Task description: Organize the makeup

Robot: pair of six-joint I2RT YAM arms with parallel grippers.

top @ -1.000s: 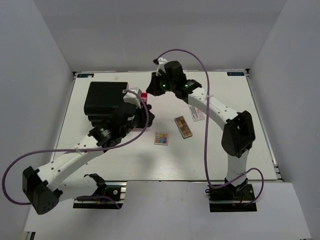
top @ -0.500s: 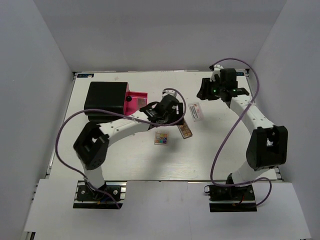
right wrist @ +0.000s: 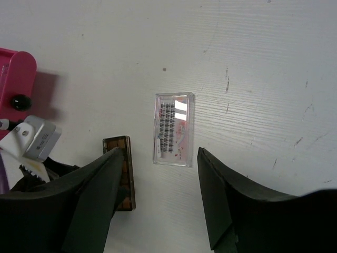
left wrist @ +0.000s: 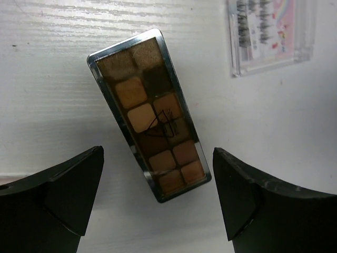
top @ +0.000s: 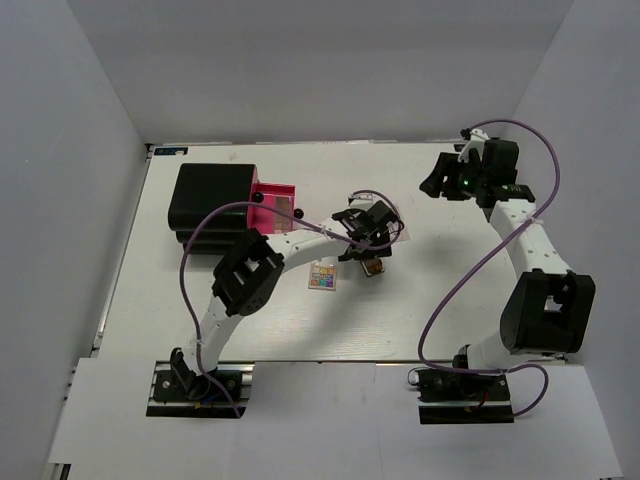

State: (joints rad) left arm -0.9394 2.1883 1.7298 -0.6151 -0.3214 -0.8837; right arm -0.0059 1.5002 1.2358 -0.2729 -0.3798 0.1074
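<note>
- One multicoloured square palette lies on the white table, at 8 o'clock of the left gripper
- Left arm reaches to mid-table; its fingers, spread wide, hang over one long brown eyeshadow palette
- One clear lash packet lies at the palette's 1 o'clock
- Right gripper, also spread and holding nothing, is raised at 2 o'clock
- One black box stands at 10 o'clock, with grey walls around

Long brown eyeshadow palette lies flat on the white counter, face up and skewed. Its tan, bronze and dark pans run in two columns inside a shiny metal rim. Near it but not touching, a clear flat packet shows rows of tiny dark strands. The square multicoloured palette sits face up nearby, on the other side.
</note>
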